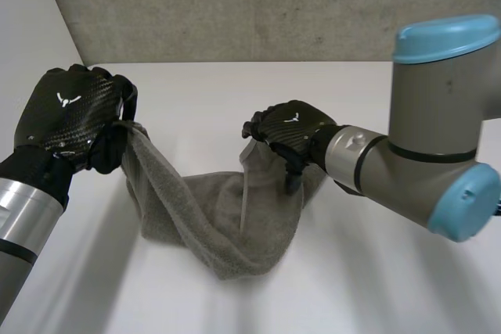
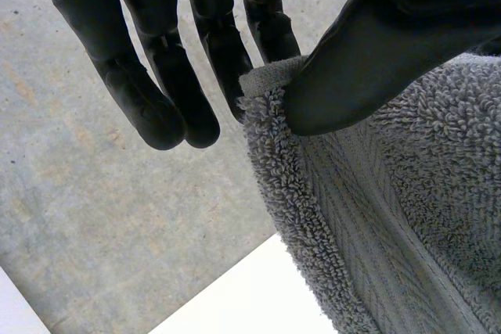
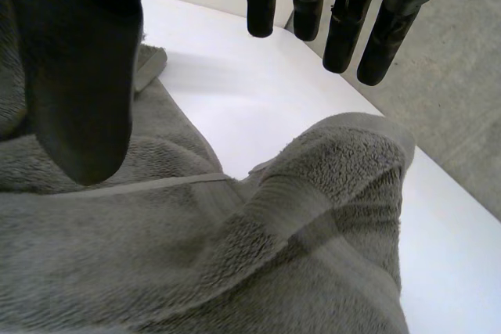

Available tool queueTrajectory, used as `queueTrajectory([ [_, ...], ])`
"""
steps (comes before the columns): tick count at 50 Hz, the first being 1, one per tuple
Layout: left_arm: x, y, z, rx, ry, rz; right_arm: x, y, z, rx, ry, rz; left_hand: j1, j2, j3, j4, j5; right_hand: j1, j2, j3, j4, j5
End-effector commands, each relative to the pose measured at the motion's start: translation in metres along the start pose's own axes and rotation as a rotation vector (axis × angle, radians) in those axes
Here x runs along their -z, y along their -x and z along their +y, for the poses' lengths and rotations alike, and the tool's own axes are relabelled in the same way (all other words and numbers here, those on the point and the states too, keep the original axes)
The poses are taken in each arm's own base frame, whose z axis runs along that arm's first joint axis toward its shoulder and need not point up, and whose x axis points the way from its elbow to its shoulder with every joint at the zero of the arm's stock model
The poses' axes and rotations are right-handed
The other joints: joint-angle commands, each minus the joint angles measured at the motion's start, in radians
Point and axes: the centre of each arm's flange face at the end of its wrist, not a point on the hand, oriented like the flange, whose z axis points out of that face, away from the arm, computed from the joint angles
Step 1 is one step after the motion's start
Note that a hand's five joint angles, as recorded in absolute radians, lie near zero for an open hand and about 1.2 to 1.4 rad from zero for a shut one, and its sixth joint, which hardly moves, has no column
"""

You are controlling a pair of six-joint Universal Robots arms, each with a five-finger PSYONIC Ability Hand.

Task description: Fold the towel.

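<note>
A: Where was the towel (image 1: pixel 211 224)?

B: Grey terry, strung between the two hands like a hammock. Its sagging middle rested on the white counter (image 1: pixel 352 287), and both ends were raised off it.

A: Who had the end on the robot's left?

B: The left hand (image 1: pixel 70 115). Its wrist view showed the thumb (image 2: pixel 368 60) pressed onto the towel's hemmed corner, pinching it against the fingers (image 2: pixel 266 29) just behind the hem. The other fingers ran straight past the towel's edge, clear of it.

A: And the other end?

B: The right hand (image 1: pixel 290 131) was grasping it. In the head view that end of the towel rose up under the palm, with one hem hanging near upright below. From that hand's own wrist, the thumb lay on the cloth. The fingers stretched straight beyond the towel's border — above bare counter, not touching the pile.

A: How did the cloth lie there?

B: Rumpled. Beside that thumb a bunched ridge of towel stood up, with a flat woven band running across it.

A: What lay around the towel?

B: The grey right arm (image 1: pixel 438 138), with its light-blue caps, reached in from the towel's right, and the left arm (image 1: pixel 23 217) from its left. Past the towel's far side the counter ended at a rough grey wall (image 1: pixel 235 5).
</note>
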Motion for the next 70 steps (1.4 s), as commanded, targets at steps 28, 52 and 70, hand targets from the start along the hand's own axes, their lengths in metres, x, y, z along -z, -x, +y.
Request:
queueTrajectory([
  [28, 0.004, -0.005, 0.006, 0.002, 0.009, 0.013, -0.106, 0.014, 0.069, 0.545, 0.036, 0.117, -0.057, -0.121, -0.151, -0.129, -0.280, 1.137, 1.114, 1.123, 1.115, 1.151],
  [52, -0.015, 0.013, -0.019, -0.004, -0.074, -0.049, 0.065, -0.107, -0.053, 0.167, -0.244, 0.569, -0.057, -0.121, -0.151, -0.129, -0.280, 1.144, 1.121, 1.130, 1.122, 1.159],
  [70, -0.040, 0.003, 0.029, 0.090, 0.212, 0.024, 0.101, -0.085, -0.006, 0.113, 0.164, 0.271, -0.057, -0.121, -0.151, -0.129, -0.280, 1.144, 1.121, 1.130, 1.122, 1.159],
])
